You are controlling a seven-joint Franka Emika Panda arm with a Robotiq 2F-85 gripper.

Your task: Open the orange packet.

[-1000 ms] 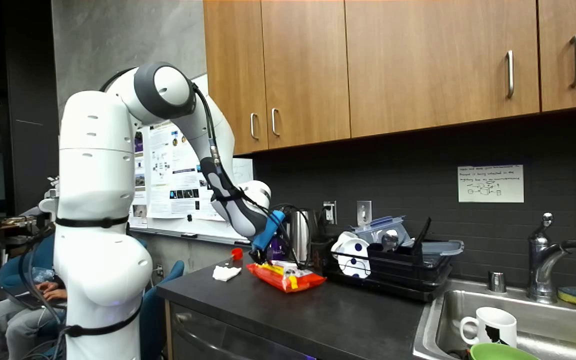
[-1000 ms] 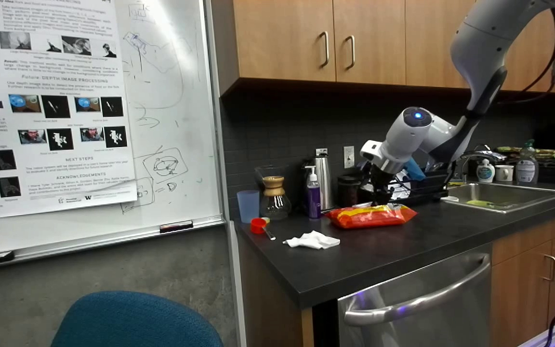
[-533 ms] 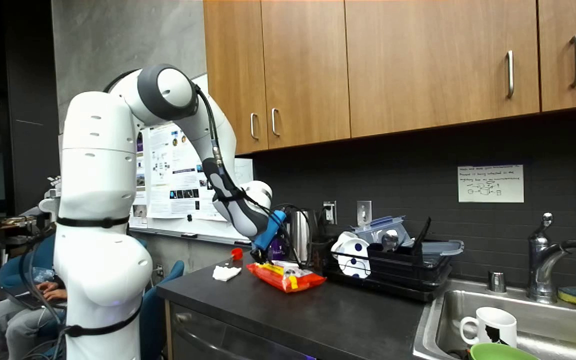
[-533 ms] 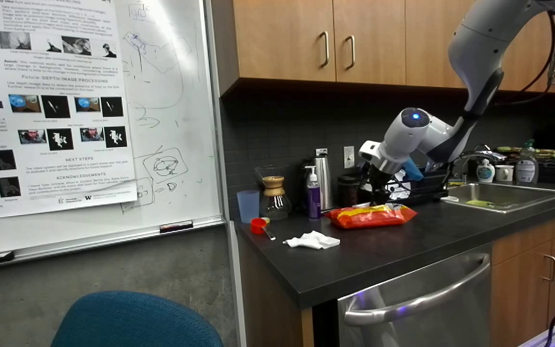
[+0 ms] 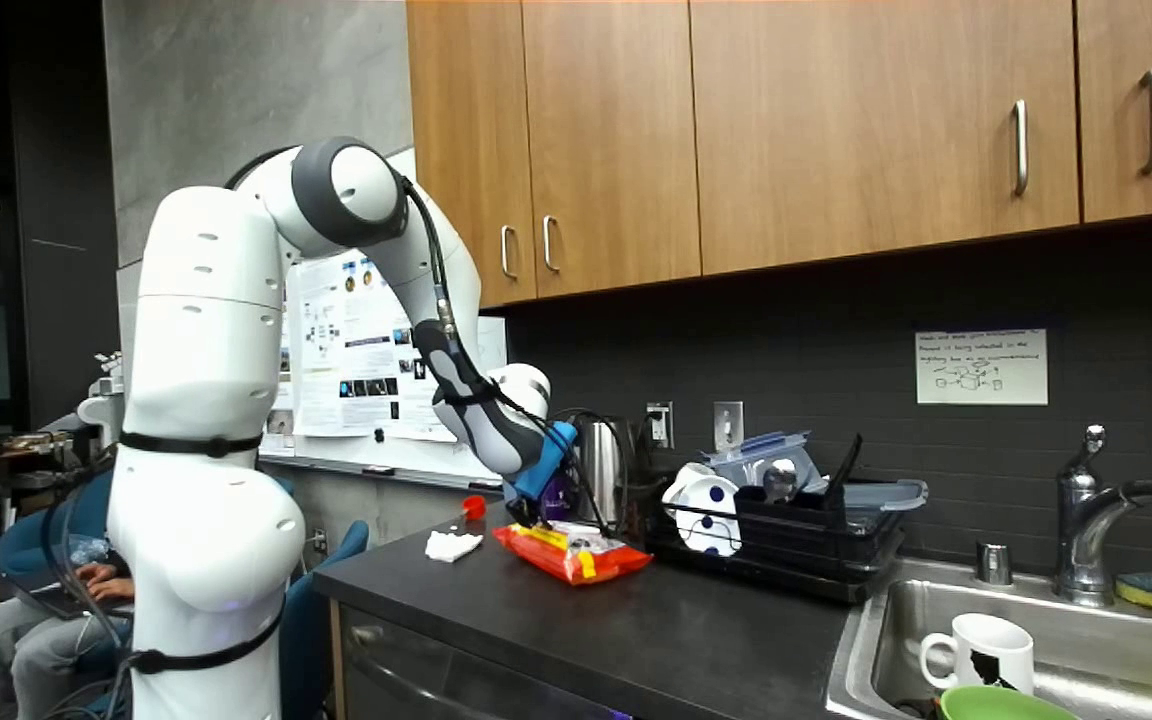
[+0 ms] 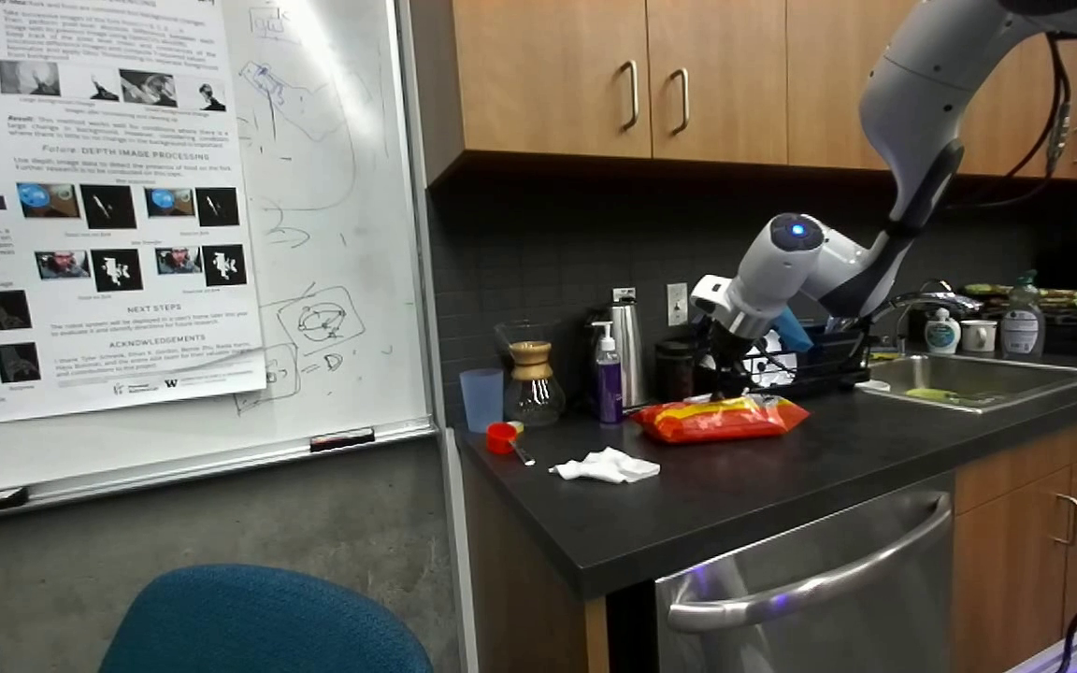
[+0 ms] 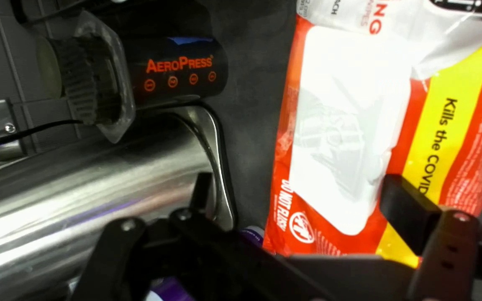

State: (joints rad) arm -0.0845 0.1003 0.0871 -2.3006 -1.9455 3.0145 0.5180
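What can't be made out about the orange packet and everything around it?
Orange packet: in the wrist view, upper end cut off by the top edge, lower end behind the pincer.
Whether they touch: too small and dark in both exterior views.
Wall note: handwriting mostly too blurred in an exterior view.
Seated person: face hidden behind the white arm in an exterior view.

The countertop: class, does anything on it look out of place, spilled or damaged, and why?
Yes: a crumpled white tissue or cloth lies near the end of the countertop, apart from the orange packet. It looks odd, as though used and not cleared away. I see no tear in the packet.
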